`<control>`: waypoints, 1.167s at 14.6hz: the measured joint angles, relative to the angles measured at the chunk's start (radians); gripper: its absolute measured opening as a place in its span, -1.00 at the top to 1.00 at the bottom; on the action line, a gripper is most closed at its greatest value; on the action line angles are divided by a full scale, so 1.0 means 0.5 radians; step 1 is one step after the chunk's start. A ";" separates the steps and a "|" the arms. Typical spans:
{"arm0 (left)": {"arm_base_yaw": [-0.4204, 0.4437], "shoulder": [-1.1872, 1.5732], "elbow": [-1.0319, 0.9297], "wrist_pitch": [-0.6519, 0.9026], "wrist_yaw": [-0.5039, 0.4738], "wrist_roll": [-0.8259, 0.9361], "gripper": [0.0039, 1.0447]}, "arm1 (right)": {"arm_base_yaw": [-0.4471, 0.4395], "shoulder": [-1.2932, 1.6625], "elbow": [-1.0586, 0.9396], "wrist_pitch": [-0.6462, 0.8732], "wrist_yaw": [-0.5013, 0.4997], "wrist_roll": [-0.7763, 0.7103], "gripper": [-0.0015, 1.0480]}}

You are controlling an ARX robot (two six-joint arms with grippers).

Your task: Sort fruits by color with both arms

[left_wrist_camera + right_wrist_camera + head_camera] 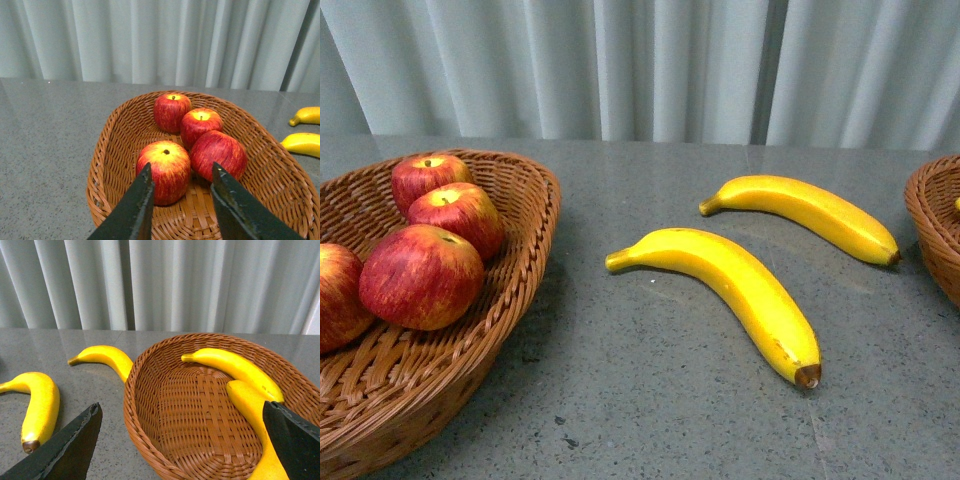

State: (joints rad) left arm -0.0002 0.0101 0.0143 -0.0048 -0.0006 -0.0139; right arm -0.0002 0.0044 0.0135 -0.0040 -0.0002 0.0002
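Observation:
Several red apples streaked yellow lie in the left wicker basket [535, 215]; the nearest apple [420, 275] sits at its middle. Two yellow bananas lie on the grey table between the baskets, a nearer banana [730, 285] and a farther banana [810, 212]. In the left wrist view my left gripper [181, 172] hangs open above the basket [107, 145], just short of the front apple [164, 170] and holding nothing. My right gripper [181, 410] stands wide open over the right basket [137, 400], which holds two bananas [235, 365]. Neither arm shows in the front view.
The right basket's rim [930, 225] shows at the front view's right edge. A pale pleated curtain [640, 70] closes off the far side of the table. The two loose bananas [40, 402] lie beside the right basket in the right wrist view.

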 joint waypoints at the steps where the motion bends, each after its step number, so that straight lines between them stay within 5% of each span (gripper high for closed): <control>1: 0.000 0.000 0.000 0.000 0.000 0.000 0.08 | 0.000 0.000 -0.001 0.000 0.000 0.000 -0.87; 5: 0.000 0.000 0.000 0.000 0.000 0.000 -0.72 | 0.000 0.000 0.000 0.000 0.000 0.000 -0.87; 9: 0.000 0.000 0.000 0.000 0.000 0.004 -0.92 | 0.000 0.000 0.000 0.000 0.000 0.000 -0.87; 17: 0.000 0.000 0.000 0.000 0.000 0.006 -0.88 | 0.000 0.000 0.000 0.000 0.000 0.000 -0.87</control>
State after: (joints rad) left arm -0.0002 0.0101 0.0143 -0.0048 -0.0006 -0.0109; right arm -0.0002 0.0044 0.0135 -0.0040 -0.0002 0.0002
